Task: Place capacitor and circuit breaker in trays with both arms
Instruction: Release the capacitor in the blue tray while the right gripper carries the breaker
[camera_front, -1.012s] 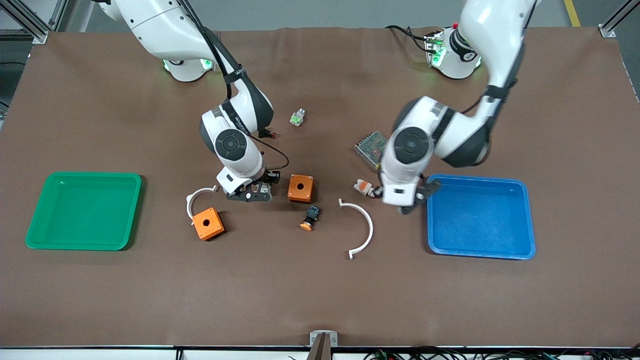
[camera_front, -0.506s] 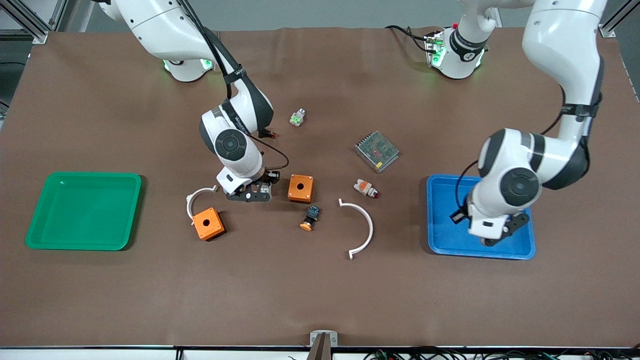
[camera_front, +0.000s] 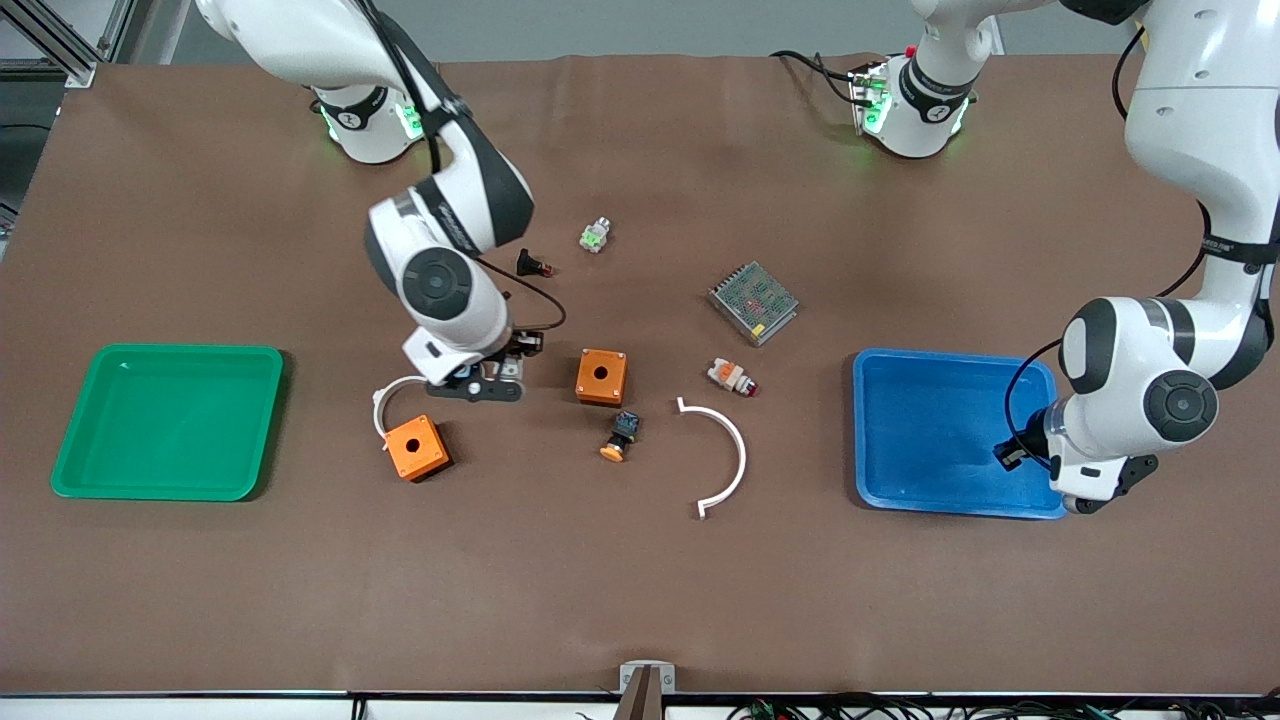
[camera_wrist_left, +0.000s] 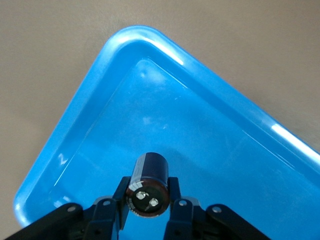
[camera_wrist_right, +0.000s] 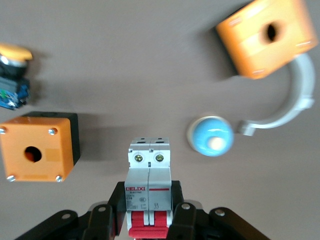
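Note:
My left gripper is shut on the capacitor, a small black cylinder with two metal terminals on its end. It holds it above the blue tray. In the front view the left gripper hangs over the blue tray's corner at the left arm's end. My right gripper is shut on the circuit breaker, a white-grey block with red toggles. It holds it well above the table. In the front view the right gripper is between a white arc and an orange box.
A green tray lies at the right arm's end. A second orange box, an orange-capped button, a larger white arc, a white-orange part and a meshed metal module lie mid-table. A blue-capped round part lies under the right gripper.
The left arm has swung from beside the white-orange part across the blue tray to its corner at the left arm's end. The right gripper has shifted slightly toward the green tray with the circuit breaker.

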